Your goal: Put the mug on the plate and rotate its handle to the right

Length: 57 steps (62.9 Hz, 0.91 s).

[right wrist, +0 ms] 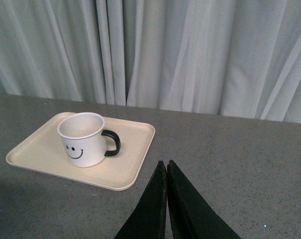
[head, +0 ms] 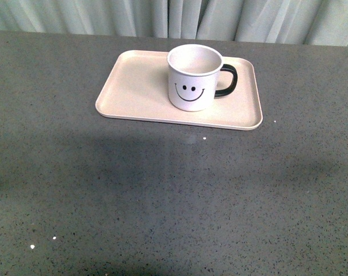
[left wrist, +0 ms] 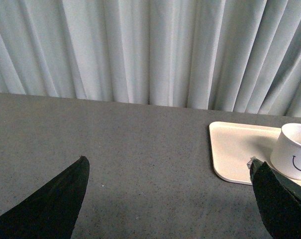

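White cylindrical mug (head: 194, 77) with a black smiley face stood upright on the pale pink rectangular plate (head: 133, 86).

The mug was nearer the plate's right edge, its glossy black loop handle (head: 228, 80) pointing right. The plate lay near the grey speckled desk's (head: 162, 195) far edge. The left gripper (left wrist: 167, 167) was spread wide and empty; the right gripper (right wrist: 166, 167) was clenched, grasping nothing.

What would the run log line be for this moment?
mug: upright on plate | handle: points right | left tool: open, empty | right tool: shut, empty
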Tool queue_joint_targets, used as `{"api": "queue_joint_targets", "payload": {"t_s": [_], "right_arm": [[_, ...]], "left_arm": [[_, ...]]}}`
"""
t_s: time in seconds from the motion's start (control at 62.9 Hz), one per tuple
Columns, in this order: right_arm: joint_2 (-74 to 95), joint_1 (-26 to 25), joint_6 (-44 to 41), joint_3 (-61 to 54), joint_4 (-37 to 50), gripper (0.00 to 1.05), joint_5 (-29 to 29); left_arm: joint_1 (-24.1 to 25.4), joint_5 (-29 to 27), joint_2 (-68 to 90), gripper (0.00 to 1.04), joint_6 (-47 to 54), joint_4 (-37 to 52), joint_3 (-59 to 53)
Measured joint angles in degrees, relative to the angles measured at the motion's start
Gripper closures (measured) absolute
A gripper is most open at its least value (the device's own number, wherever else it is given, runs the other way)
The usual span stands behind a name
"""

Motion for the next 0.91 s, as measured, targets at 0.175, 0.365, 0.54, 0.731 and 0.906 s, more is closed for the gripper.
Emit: {"api": "queue_joint_targets", "payload": {"t_s": [0.175,0.365,0.54,0.731,0.906], "right_arm": [[-4.6,0.0,0.0,0.0,-4.4,1.03,0.0],[-8.3,0.0,0.0,0.0,-8.1,1.03,0.0],[-11.1,0.0,0.0,0.0,-10.9,1.03,0.0],[-21.2,0.0,0.0,0.0,-21.8,1.03,0.0],[-22.0,0.0,0.0,0.0,-22.1,1.03,0.0]], "left_arm": [[0.0,0.0,0.0,0.09,0.0,0.0,0.0],[0.0,0.0,0.0,0.09,0.0,0.0,0.0],[0.0,0.0,0.0,0.09,0.0,0.0,0.0],[0.0,0.0,0.0,0.09,0.0,0.0,0.0],[0.0,0.0,0.0,0.09,0.0,0.0,0.0]]}}
